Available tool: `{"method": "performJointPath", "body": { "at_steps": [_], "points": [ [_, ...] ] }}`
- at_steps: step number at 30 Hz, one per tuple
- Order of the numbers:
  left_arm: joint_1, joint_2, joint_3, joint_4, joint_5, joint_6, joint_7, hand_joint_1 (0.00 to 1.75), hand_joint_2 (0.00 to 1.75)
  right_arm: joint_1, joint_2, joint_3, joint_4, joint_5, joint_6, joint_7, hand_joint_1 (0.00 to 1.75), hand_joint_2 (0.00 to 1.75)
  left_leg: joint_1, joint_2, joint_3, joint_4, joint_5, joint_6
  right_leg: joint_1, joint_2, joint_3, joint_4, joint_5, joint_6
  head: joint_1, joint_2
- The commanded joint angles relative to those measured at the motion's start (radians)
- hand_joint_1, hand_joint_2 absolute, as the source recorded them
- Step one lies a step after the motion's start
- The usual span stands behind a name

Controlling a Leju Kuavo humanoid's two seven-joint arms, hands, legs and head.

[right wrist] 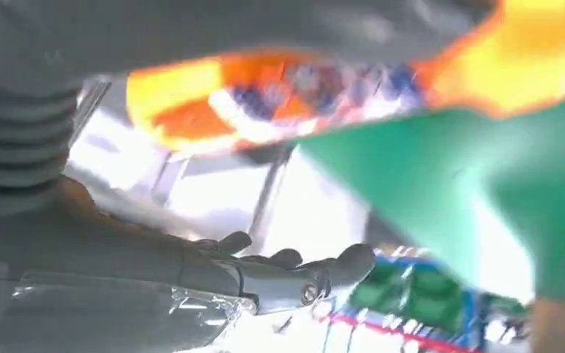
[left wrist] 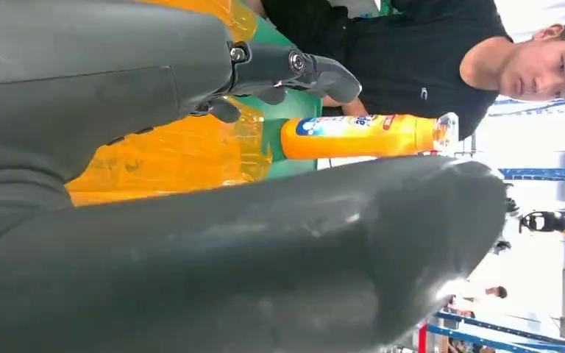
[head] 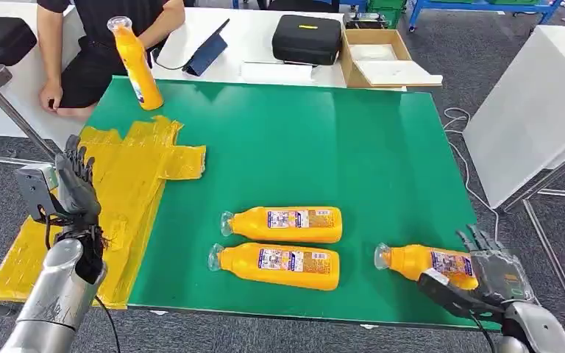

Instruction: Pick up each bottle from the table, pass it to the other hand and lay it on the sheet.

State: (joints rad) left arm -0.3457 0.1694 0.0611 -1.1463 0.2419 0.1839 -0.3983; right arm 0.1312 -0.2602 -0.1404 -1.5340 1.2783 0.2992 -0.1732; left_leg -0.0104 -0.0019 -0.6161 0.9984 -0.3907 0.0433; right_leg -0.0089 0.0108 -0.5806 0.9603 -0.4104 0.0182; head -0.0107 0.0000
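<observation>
On the green tabletop (head: 382,169) near its front right corner, 1 orange bottle (head: 423,261) lies on its side, and the right hand (head: 485,276) is at its base end: dark fingers (head: 478,239) reach past the far side, the thumb sits on the near side, touching it; whether it grips firmly I cannot tell. 2 more bottles (head: 283,224) lie side by side further left. The left hand (head: 77,184) hovers above the yellow sheet (head: 129,187), fingers straight, holding nothing. 1 bottle stands upright (head: 136,66) at the far edge, beside a person (head: 103,44).
</observation>
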Motion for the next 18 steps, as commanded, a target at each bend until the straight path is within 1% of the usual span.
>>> {"method": "performJointPath", "body": {
  "at_steps": [1, 6, 7, 8, 9, 10, 11, 15, 17, 18],
  "points": [
    [-0.041, 0.018, -0.011, 0.082, 0.025, 0.004, -0.006, 0.0, 0.0, 0.148, -0.07, 0.083, -0.23, -0.02, 0.068, 0.018, 0.0, 1.75, -0.001, -0.003, 0.001, 0.0, -0.001, -0.003, -0.001, -0.003, 0.001, 0.001, -0.003, -0.001, 0.0, 0.0],
    [-0.039, 0.011, -0.003, 0.074, 0.027, 0.001, -0.006, 0.0, 0.0, 0.157, -0.076, 0.112, -0.307, -0.049, 0.101, 0.04, 0.0, 1.75, 0.0, -0.002, 0.0, 0.0, -0.001, -0.003, 0.0, -0.001, -0.001, 0.001, -0.001, -0.001, 0.0, 0.0],
    [-0.039, 0.011, -0.003, 0.074, 0.027, 0.001, -0.006, 0.0, 0.0, 0.157, -0.076, 0.112, -0.307, -0.049, 0.101, 0.04, 0.0, 1.75, 0.0, -0.002, -0.001, 0.0, -0.001, -0.002, 0.0, -0.001, -0.001, 0.0, -0.001, -0.001, 0.0, 0.0],
    [-0.039, 0.011, -0.003, 0.074, 0.027, 0.001, -0.006, 0.0, 0.0, 0.157, -0.076, 0.112, -0.307, -0.049, 0.101, 0.04, 0.0, 1.75, 0.0, -0.002, 0.002, 0.0, -0.002, -0.005, -0.001, -0.002, 0.001, 0.001, -0.003, -0.002, 0.0, 0.0],
    [-0.039, 0.011, -0.003, 0.074, 0.027, 0.001, -0.006, 0.0, 0.0, 0.157, -0.076, 0.112, -0.307, -0.049, 0.101, 0.04, 0.0, 1.75, 0.0, -0.002, 0.0, 0.0, -0.001, -0.003, 0.0, -0.002, -0.001, 0.0, -0.001, -0.001, 0.0, 0.0],
    [-0.039, 0.011, -0.003, 0.074, 0.027, 0.001, -0.006, 0.0, 0.0, 0.157, -0.076, 0.112, -0.307, -0.049, 0.101, 0.04, 0.0, 1.75, 0.0, -0.003, 0.002, 0.0, -0.002, -0.005, -0.001, -0.002, 0.001, 0.001, -0.002, -0.002, 0.0, 0.0],
    [-0.039, 0.01, -0.003, 0.073, 0.027, 0.001, -0.006, 0.0, 0.0, 0.155, -0.077, 0.112, -0.301, -0.051, 0.101, 0.042, 0.0, 1.75, 0.0, -0.002, -0.001, 0.0, -0.001, -0.002, 0.0, -0.001, -0.001, 0.0, -0.001, -0.001, 0.0, 0.0],
    [-0.039, 0.01, -0.003, 0.073, 0.027, 0.001, -0.006, 0.0, 0.0, 0.155, -0.077, 0.112, -0.301, -0.051, 0.101, 0.042, 0.0, 1.75, 0.0, -0.002, -0.001, 0.0, 0.0, -0.002, 0.0, -0.001, -0.001, 0.0, -0.001, -0.001, 0.0, 0.0],
    [-0.039, 0.01, -0.003, 0.073, 0.027, 0.001, -0.006, 0.0, 0.0, 0.155, -0.077, 0.112, -0.301, -0.051, 0.101, 0.042, 0.0, 1.75, -0.001, -0.002, 0.003, -0.001, -0.002, -0.005, -0.001, -0.002, 0.002, 0.0, -0.003, -0.002, 0.0, 0.0],
    [-0.039, 0.01, -0.003, 0.073, 0.027, 0.001, -0.006, 0.0, 0.0, 0.155, -0.077, 0.112, -0.301, -0.051, 0.101, 0.042, 0.0, 1.75, 0.0, -0.002, 0.0, 0.0, -0.001, -0.003, 0.0, -0.001, 0.0, 0.0, -0.001, -0.001, 0.0, 0.0]
  ]
}}
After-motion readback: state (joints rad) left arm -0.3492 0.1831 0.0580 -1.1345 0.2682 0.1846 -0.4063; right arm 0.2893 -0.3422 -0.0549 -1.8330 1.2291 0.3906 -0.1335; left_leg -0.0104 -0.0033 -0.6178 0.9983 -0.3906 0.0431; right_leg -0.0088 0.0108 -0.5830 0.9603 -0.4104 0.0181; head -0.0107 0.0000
